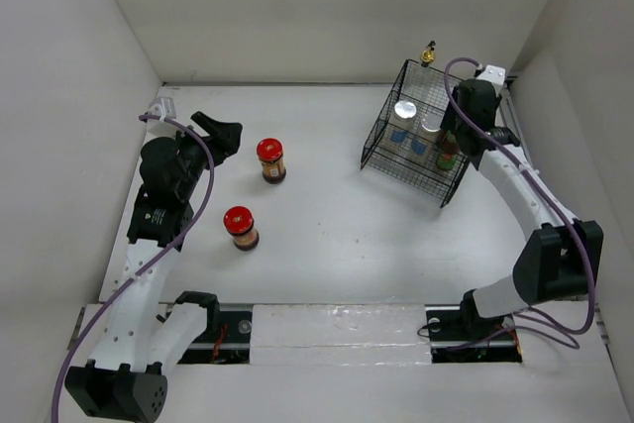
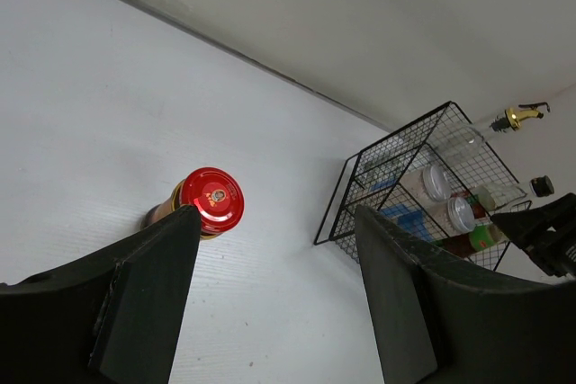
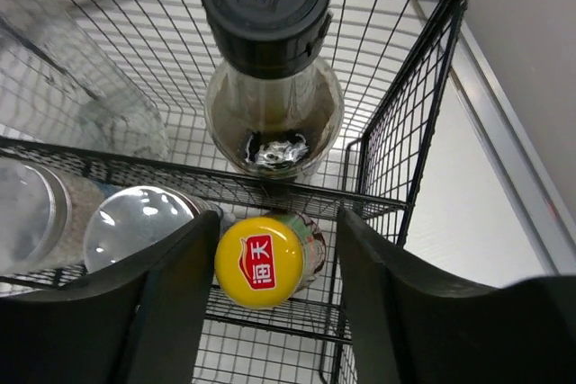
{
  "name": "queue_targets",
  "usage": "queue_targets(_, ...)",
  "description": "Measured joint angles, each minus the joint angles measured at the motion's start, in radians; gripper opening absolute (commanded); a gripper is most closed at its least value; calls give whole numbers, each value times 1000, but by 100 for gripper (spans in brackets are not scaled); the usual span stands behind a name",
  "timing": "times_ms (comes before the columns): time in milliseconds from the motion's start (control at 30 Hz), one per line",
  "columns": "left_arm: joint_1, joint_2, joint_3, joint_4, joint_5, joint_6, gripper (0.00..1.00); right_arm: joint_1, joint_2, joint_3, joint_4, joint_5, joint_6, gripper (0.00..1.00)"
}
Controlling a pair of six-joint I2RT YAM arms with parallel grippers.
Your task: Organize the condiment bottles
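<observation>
Top view: most of the condiment bottles are gathered in the black wire basket (image 1: 381,160) at the far right of the counter (image 1: 337,245). 2 silver-capped white bottles (image 1: 404,111), a yellow-capped green bottle (image 1: 448,154) and, at the far corner, a gold-topped clear bottle (image 1: 428,52) can be made out. The farther red-lidded jar (image 1: 270,158) and the nearer red-lidded jar (image 1: 241,227) are left upright at the left, well apart from the basket. The right gripper (image 1: 466,134) is held over the basket's right side.

Left wrist view: the jaws of the left gripper (image 2: 277,222) are open and empty. The farther red-lidded jar (image 2: 209,200) is seen beside the left finger, not centred between the 2. If the jaws are closed from this line, they will close on air, well above the jar.

Right wrist view: the jaws of the right gripper (image 3: 277,242) are parted on either side of the glossy yellow cap, marked in red. The left finger is almost touching it and a gap is left at the right, so no grip is made. A black-capped clear bottle (image 3: 265,6) stands just beyond. A crooked lift could drag the cap, tip the green bottle onto its neighbours, or catch a finger in the wire.
</observation>
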Motion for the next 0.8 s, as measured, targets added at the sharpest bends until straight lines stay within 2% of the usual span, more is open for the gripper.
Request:
queue_targets(100,0,0,0,0,0,0,65,-1,-35,0,5,-2,4,70)
queue_targets(233,0,0,0,0,0,0,65,8,-139,0,7,-17,-7,71)
queue_targets(267,0,0,0,0,0,0,65,16,-171,0,14,-40,-11,64)
queue_targets(400,0,0,0,0,-3,0,65,94,-281,0,102,-247,-28,15)
queue_targets(433,0,0,0,0,-5,0,65,117,-288,0,142,-325,-25,12)
queue_targets(467,0,0,0,0,-8,0,65,175,-282,0,180,-409,-29,15)
queue_targets(533,0,0,0,-2,-18,0,65,263,-220,5,219,-476,-31,43)
queue_targets(600,0,0,0,-8,-32,0,65,360,-123,34,257,-528,-40,58)
queue_targets(633,0,0,0,-12,-39,0,65,411,-54,55,269,-551,-45,72)
queue_targets(733,0,-2,0,-25,-57,0,65,540,148,99,274,-601,-71,88)
queue_targets(800,0,-7,0,-29,-62,0,65,599,253,125,245,-621,-92,92)
